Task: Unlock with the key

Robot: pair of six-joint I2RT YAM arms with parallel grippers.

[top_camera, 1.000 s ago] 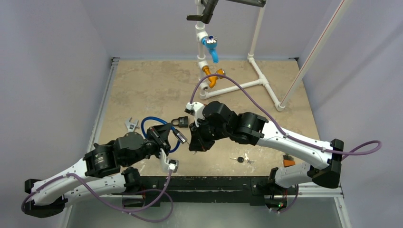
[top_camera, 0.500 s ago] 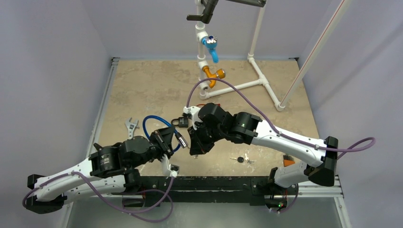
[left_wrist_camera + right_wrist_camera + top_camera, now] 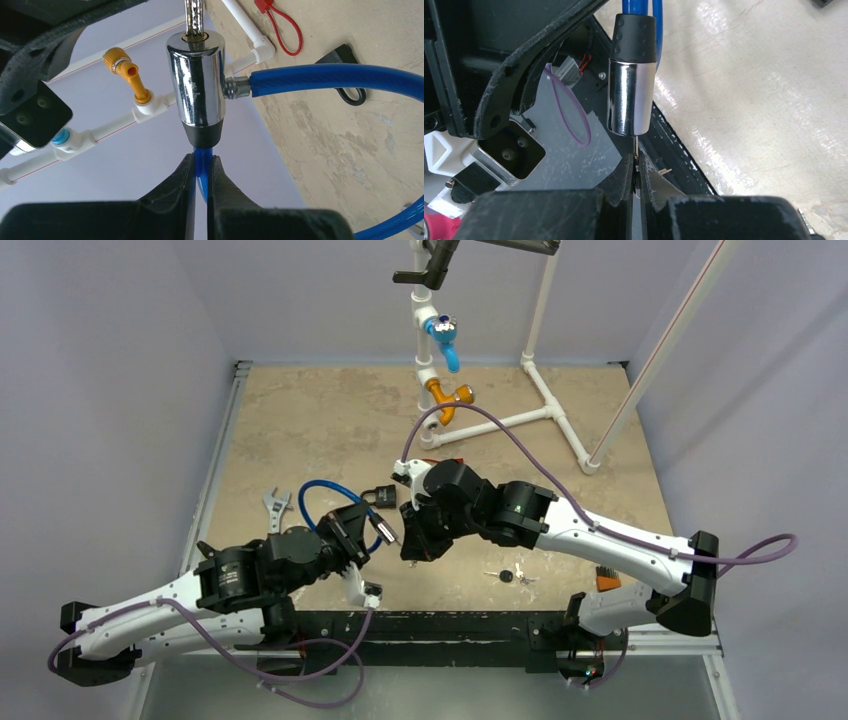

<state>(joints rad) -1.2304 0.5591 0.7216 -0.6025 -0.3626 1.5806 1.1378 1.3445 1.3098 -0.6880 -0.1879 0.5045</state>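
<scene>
A blue cable lock [image 3: 318, 496] has a chrome barrel [image 3: 199, 85] with a black collar. My left gripper [image 3: 201, 167] is shut on the blue cable just below the barrel and holds it up off the table. My right gripper [image 3: 636, 172] is shut on a small key [image 3: 635, 159]; its blade goes into the end of the barrel [image 3: 631, 97]. In the top view the two grippers meet at the barrel [image 3: 383, 530], left gripper [image 3: 358, 538] and right gripper [image 3: 405, 536] facing each other.
A black padlock [image 3: 380, 496] lies on the table behind the barrel, a wrench [image 3: 273, 505] to the left, loose keys [image 3: 510, 576] to the right. A white pipe frame [image 3: 540, 390] with blue and orange valves stands at the back. A red tag [image 3: 280, 25] lies beyond.
My left arm sank slightly and turned a little, holding the barrel toward the right gripper. The right gripper shifted slightly and now lines up with the barrel's end, with the key in it.
</scene>
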